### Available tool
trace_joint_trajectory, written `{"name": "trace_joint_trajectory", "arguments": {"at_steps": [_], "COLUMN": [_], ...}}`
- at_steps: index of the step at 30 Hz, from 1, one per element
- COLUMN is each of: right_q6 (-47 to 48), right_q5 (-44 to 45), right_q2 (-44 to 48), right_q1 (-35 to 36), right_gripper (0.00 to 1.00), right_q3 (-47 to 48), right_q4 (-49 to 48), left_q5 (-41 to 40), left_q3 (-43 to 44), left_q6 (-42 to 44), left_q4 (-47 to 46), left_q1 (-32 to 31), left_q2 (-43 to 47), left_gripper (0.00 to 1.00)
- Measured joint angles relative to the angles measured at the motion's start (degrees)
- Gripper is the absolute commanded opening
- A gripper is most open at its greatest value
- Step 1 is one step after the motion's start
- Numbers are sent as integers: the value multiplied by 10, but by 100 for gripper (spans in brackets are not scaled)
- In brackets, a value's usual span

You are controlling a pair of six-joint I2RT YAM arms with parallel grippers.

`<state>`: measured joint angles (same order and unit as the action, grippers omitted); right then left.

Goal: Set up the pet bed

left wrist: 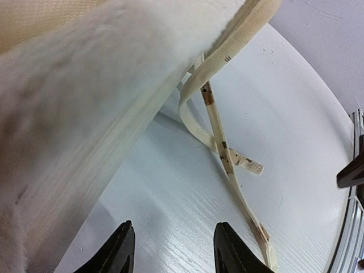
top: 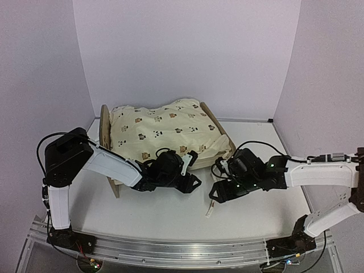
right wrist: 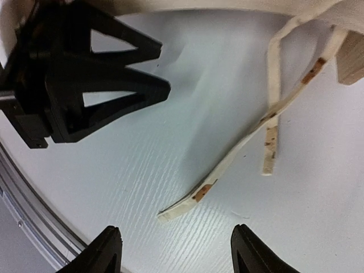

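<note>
Just in front of the bed (top: 104, 124) with its quilt (top: 165, 128), the left pincer (left wrist: 173, 242) and right pincer (right wrist: 173, 247) gape empty — cloth ties (right wrist: 203, 191) trailing on the tabletop (top: 170, 213) nearby

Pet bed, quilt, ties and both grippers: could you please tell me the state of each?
pet bed: standing upright, covered by the quilt.
quilt: spread over the pet bed, near edge hanging down.
ties: loose, trailing on the table.
left gripper: open, empty.
right gripper: open, empty.

Quilt (top: 159, 128) on pet bed (top: 104, 122), ties (top: 211, 210) in front
</note>
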<state>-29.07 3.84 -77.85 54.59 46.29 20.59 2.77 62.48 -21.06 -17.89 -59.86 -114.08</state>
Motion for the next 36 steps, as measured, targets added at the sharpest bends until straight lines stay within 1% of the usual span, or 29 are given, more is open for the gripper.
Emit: {"name": "trace_joint_trajectory", "arguments": {"at_steps": [3, 6, 9, 15, 22, 30, 33, 36], "right_q6": [2, 5, 9, 22, 36, 47, 48, 49], "right_q5": [55, 102, 139, 187, 202, 197, 191, 180], "right_q2": [35, 40, 22, -40, -118, -164, -172, -178], "right_q1": [0, 0, 0, 0, 0, -8, -19, -31], "right_gripper": [64, 58, 55, 51, 47, 40, 36, 28], "right_q3": [-3, -12, -24, -29, -22, -7, -7, -7], "right_q4": [20, 29, 34, 25, -10, -49, -61, -75], "left_q5": [0, -1, -5, -14, -15, -15, -15, -15], "left_q3": [0, 0, 0, 0, 0, 0, -1, -3], "left_q6": [0, 0, 0, 0, 0, 0, 0, 0], "left_q4": [2, 8, 15, 23, 24, 23, 23, 23], "left_q1": [-3, -7, -14, -22, -28, -28, -28, -28], "left_q2": [0, 0, 1, 12, 18, 19, 19, 20], "left_gripper": [49, 49, 49, 49, 49, 48, 48, 48]}}
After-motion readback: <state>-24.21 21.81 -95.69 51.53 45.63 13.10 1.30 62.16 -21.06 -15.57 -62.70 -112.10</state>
